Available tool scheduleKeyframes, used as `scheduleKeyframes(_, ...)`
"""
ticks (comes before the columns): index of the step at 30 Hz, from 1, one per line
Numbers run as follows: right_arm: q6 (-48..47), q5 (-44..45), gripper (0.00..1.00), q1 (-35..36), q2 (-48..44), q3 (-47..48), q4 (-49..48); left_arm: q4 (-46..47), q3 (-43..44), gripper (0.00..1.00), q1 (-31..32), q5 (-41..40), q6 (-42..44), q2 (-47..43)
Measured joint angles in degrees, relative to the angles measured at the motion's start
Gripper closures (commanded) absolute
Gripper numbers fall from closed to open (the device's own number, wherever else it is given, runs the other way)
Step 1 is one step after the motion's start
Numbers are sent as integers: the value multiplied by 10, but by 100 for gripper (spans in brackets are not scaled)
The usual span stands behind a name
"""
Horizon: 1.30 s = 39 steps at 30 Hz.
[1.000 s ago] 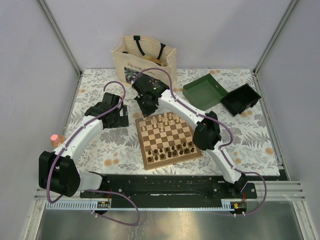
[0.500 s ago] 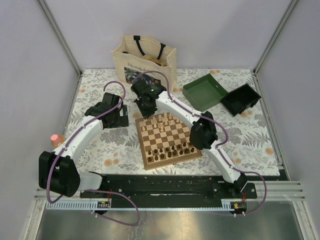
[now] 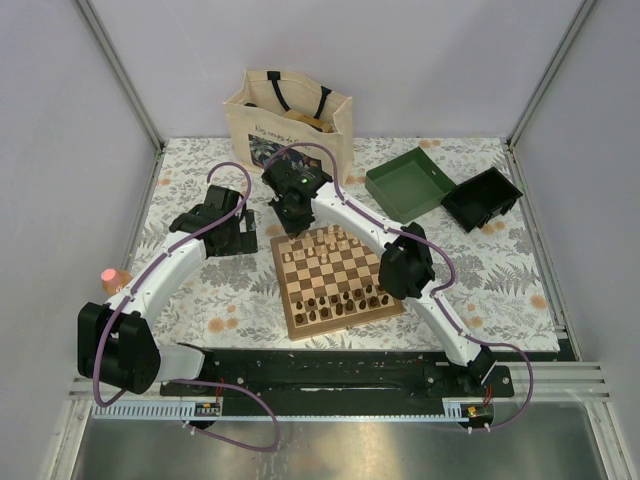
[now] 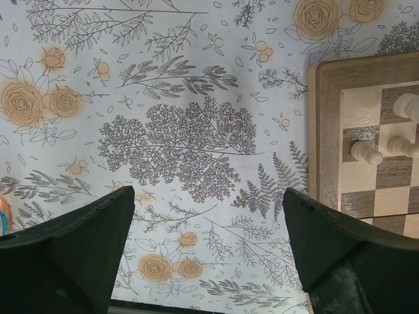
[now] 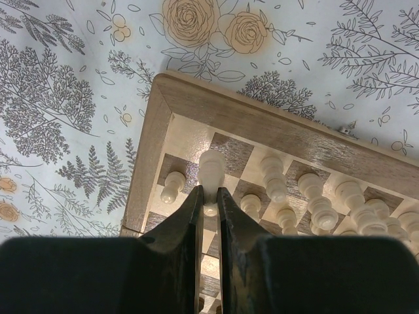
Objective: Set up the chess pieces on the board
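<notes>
Shows the board (image 3: pixel 348 323) lying slightly askew at mid-table, with dark pieces (image 3: pixel 345 298) ranked along the near side and pale pieces (image 3: pixel 330 240) along the far side. Shows the left gripper (image 4: pixel 208 195) with jaws wide apart and nothing between them, over the flowered cloth (image 4: pixel 177 131) just beside the board's left border; near enough to nudge the board if dropped carelessly. Shows the right gripper (image 5: pixel 209 195) at the far left corner, clamped together on one pale piece (image 5: pixel 211 165), base hidden by the fingers, so cannot tell whether already down on its square. Stands just beside a pawn (image 5: pixel 173 186) and near a taller neighbour (image 5: pixel 273 175). Likely to topple either if opened wide or swung sideways, given the tight spacing; likely to tip the held piece if released off-centre or withdrawn at a slant. Beyond the board, well apart: a tote bag (image 3: pixel 288 115), a green box (image 3: pixel 405 185), a black box (image 3: pixel 482 198); none in the way.
</notes>
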State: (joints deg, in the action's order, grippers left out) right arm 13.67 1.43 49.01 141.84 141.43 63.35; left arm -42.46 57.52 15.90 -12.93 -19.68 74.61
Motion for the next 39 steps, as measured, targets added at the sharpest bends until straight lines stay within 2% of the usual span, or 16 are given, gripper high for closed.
scheduleKeyframes(31, -6, 9, 80, 0, 16, 0, 15, 0, 0, 1, 0, 0, 0, 0)
scheduleKeyframes(33, -7, 10, 78, 0, 16, 0, 15, 0, 0, 1, 0, 0, 0, 1)
scheduleKeyframes(36, -7, 10, 67, 0, 16, 0, 15, 0, 0, 1, 0, 1, 0, 2)
scheduleKeyframes(39, -9, 10, 65, 0, 16, 0, 15, 0, 0, 1, 0, 1, 0, 2)
